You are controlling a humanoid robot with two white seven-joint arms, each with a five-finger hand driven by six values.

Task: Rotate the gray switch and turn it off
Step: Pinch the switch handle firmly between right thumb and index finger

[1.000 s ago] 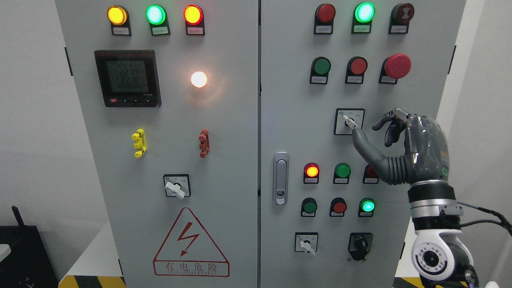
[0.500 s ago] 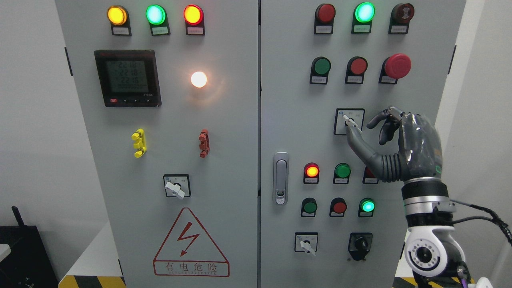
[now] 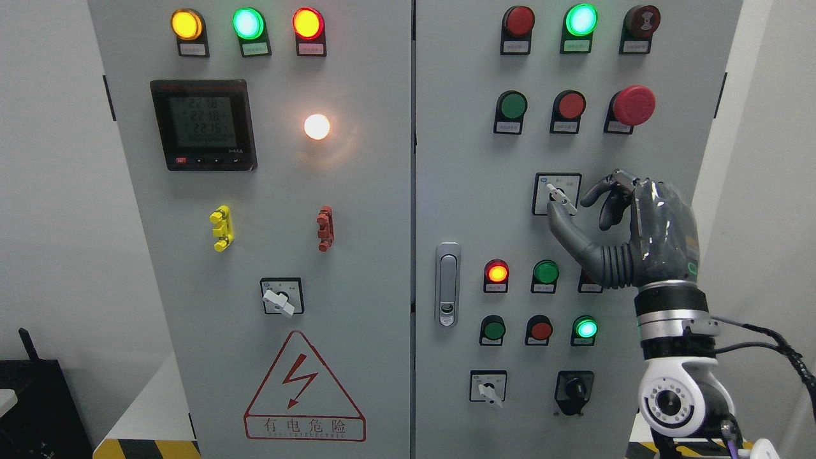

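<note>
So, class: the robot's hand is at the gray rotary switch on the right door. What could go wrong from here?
1. The right hand has its thumb tip under the gray switch lever, curled fingers off to the side; that narrow lever could slip out mid-turn.
2. The red mushroom button sits just above, so a stray lift might bump it.

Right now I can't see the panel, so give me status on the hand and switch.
Right robot hand at gray switch, thumb under lever, fingers curled beside it. Grip unconfirmed. Lever tilted up-left. Left hand unseen. Nothing blocking.
</note>
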